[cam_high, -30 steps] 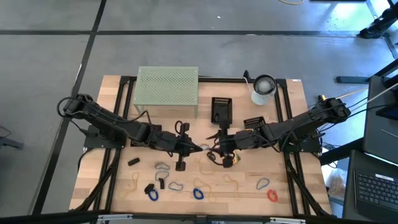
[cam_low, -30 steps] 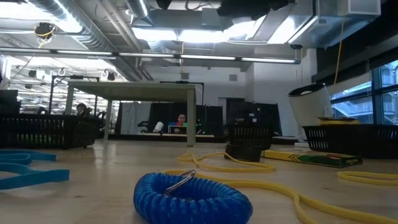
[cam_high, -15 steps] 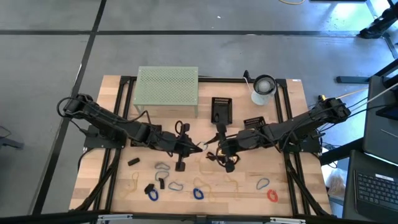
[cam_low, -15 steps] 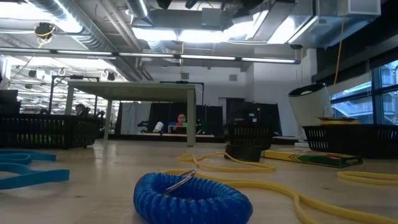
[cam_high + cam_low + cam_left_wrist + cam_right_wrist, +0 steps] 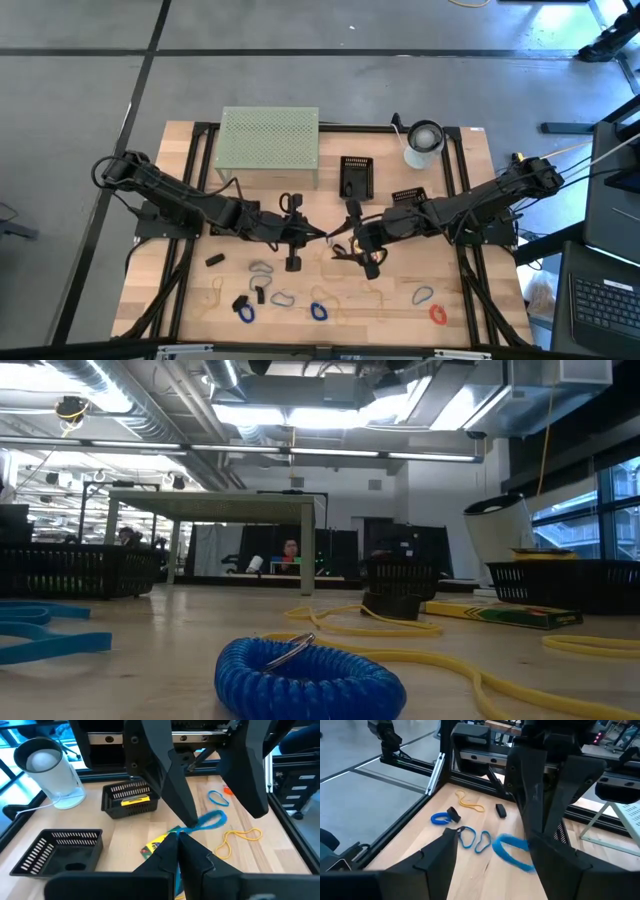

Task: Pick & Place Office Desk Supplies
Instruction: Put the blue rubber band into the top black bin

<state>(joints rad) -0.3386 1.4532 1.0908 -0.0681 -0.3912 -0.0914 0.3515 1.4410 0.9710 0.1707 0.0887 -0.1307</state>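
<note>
left gripper [image 5: 322, 237] pinches blue band [image 5: 209, 821]; right gripper [image 5: 347, 238] spread, baskets [image 5: 355, 176] behind

mesh stand [image 5: 268, 146] behind tools (roll [image 5: 424, 143] rightward)

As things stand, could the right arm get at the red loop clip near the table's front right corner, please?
Probably yes: the right gripper is open and empty at mid-table, and bare wood lies between it and the red loop clip, with a blue band and a yellow band nearby.
</note>
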